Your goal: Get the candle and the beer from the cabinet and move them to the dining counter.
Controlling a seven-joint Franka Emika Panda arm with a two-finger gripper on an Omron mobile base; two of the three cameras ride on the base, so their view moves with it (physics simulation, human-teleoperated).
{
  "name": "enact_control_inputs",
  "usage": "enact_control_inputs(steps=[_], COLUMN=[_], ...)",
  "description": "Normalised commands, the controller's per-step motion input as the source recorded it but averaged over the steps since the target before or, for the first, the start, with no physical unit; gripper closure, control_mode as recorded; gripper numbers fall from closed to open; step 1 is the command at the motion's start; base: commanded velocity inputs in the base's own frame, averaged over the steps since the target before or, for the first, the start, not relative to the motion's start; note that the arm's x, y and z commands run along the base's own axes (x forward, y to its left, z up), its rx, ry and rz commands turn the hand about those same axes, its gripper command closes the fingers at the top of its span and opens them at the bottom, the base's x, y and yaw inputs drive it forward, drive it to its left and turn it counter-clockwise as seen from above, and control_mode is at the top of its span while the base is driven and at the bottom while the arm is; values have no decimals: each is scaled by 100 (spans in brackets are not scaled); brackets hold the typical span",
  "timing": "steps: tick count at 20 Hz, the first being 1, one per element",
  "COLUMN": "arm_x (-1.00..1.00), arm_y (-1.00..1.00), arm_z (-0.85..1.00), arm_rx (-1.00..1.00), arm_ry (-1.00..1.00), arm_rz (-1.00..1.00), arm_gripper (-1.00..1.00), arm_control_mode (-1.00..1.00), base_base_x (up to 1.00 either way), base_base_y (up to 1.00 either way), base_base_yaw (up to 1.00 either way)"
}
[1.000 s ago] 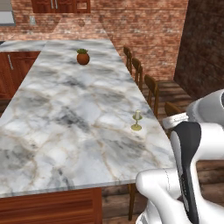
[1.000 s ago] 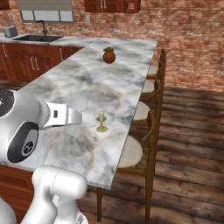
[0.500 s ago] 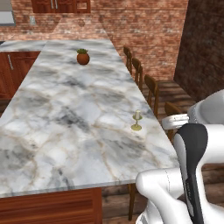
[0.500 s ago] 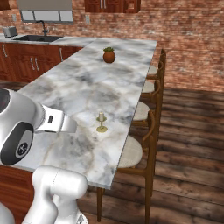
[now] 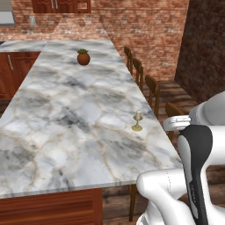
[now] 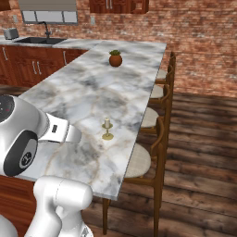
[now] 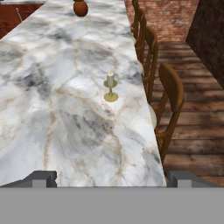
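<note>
Marble dining counter (image 5: 66, 132) runs long toward a brick wall. Candle (image 7: 110, 87) stands upright near the chair-side edge, ahead of the gripper (image 7: 111, 177), well apart. Jaws wide apart, nothing between. Beer probably in the far cabinet (image 5: 61, 5); doors too small to tell.

Looked like a home kitchen, pretty rustic. There was a long marble island counter (image 6: 83, 92) with wooden chairs (image 6: 159, 139) lined up along one side, red brick walls (image 5: 149, 22), plank wood flooring, and dark reddish wall cabinets (image 6: 118, 5). A sink with a faucet (image 6: 44, 34) sat under a window, toaster (image 6: 9, 33) beside it.
</note>
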Motion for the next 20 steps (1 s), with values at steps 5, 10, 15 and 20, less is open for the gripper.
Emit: enact_control_inputs(steps=[5,10,15,20], arm_x=[0,0,0,0], arm_y=[0,0,0,0], arm_z=[0,0,0,0], arm_rx=[0,0,0,0], arm_ry=[0,0,0,0], arm_rz=[0,0,0,0], arm_gripper=[-100,-100,-100,-100], arm_control_mode=[-100,-100,-100,100], base_base_x=[0,0,0,0], base_base_y=[0,0,0,0], base_base_yaw=[0,0,0,0])
